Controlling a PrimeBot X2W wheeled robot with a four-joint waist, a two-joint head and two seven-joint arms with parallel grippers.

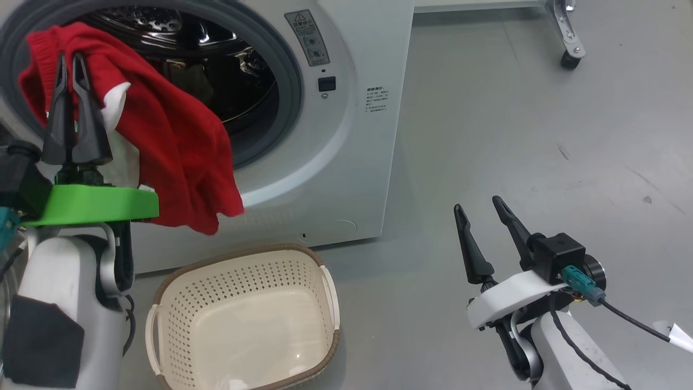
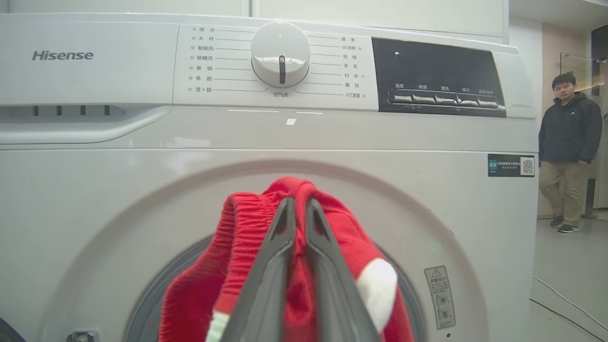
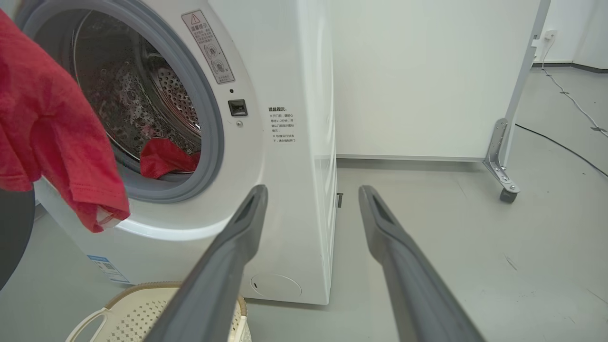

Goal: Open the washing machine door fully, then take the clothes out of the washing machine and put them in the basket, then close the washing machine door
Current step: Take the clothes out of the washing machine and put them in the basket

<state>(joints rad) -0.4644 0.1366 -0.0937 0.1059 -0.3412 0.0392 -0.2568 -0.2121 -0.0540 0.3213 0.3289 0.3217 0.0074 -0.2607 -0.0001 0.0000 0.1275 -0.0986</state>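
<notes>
My left gripper point(image 1: 72, 57) is shut on a red garment point(image 1: 178, 157) with a white patch, held up in front of the washing machine point(image 1: 357, 162) opening; the cloth hangs down over the gasket, above the basket. The left wrist view shows the fingers point(image 2: 316, 266) pinching the red garment point(image 2: 247, 247) below the control panel. Another red piece of the clothes point(image 3: 164, 159) lies inside the steel drum. The cream basket point(image 1: 246, 319) stands on the floor under the machine's front and looks bare inside. My right gripper point(image 1: 479, 206) is open over the floor at the right, holding nothing. The washing machine door is open, its edge showing at the left of the right wrist view.
A person point(image 2: 567, 147) stands beyond the machine's right side. A white partition on a caster point(image 1: 569, 57) stands behind the machine at the right. A cable point(image 3: 565, 147) runs across the grey floor near it.
</notes>
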